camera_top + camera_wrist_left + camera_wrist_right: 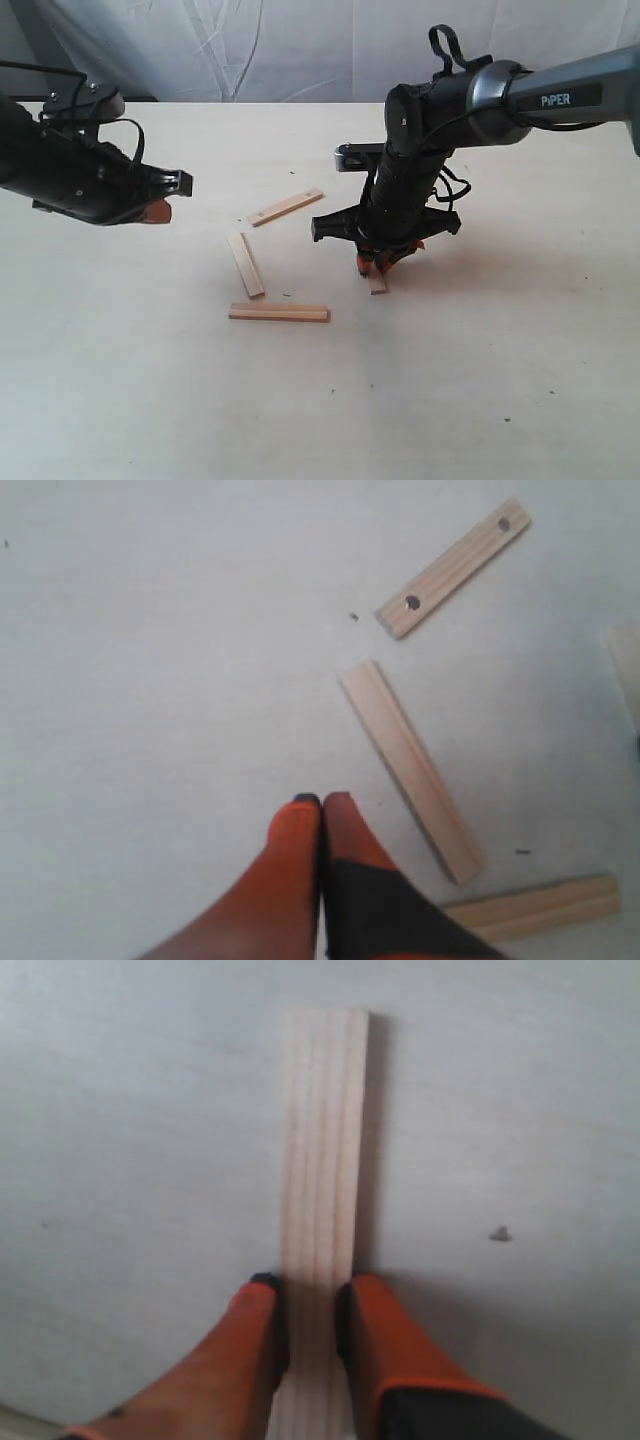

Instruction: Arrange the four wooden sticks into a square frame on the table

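Three pale wooden sticks lie loose on the table [480,380]: one with dark dots [286,207] [455,567] at the back, a slanted one [245,263] [411,768] in the middle, and a level one [279,313] [535,908] nearest the front. They form an open three-sided shape. The fourth stick [322,1160] [377,284] lies to the right, with my right gripper [312,1305] [374,263] shut on its sides, pointing straight down. My left gripper [321,801] [160,211] hovers left of the sticks, shut and holding nothing.
A wrinkled white cloth [300,45] hangs behind the table's far edge. Small dark specks [499,1234] dot the tabletop. Bare tabletop spreads in front of the sticks and to both sides.
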Motion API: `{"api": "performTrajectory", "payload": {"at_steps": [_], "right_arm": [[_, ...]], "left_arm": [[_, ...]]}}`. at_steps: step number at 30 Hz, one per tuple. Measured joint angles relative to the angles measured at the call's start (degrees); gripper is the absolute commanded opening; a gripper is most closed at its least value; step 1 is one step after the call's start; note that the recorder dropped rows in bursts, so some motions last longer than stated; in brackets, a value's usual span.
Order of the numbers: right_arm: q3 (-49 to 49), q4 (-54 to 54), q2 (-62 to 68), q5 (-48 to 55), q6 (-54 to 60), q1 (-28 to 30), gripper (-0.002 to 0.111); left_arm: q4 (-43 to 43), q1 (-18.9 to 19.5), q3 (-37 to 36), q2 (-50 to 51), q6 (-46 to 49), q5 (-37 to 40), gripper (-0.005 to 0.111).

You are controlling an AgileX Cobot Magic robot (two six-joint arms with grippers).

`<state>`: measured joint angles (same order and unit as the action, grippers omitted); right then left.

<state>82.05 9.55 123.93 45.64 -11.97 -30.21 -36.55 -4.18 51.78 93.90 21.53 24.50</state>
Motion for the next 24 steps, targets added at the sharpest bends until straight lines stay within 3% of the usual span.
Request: {"api": "performTrajectory", "payload": {"at_steps": [6, 12, 18, 24], "right_arm": [[7.6, -5.3, 1.0, 6.6, 2.7, -0.1, 0.000], [19.4, -5.6, 3.0, 8.7, 11.3, -0.1, -0.001], [22.9, -1.8, 9.8, 9.0, 19.6, -0.3, -0.001], [24.4, -1.5, 11.6, 6.8, 21.9, -0.3, -0.001]], "left_arm": [[0.3, 0.1, 5.3, 1.0, 0.1, 0.1, 0.000], [0.3, 0.5, 16.4, 10.8, 1.2, 1.6, 0.000], [-5.3, 4.2, 31.6, 26.2, 1.4, 11.6, 0.000], [-10.7, 4.6, 32.3, 29.6, 5.0, 17.0, 0.000]]}}
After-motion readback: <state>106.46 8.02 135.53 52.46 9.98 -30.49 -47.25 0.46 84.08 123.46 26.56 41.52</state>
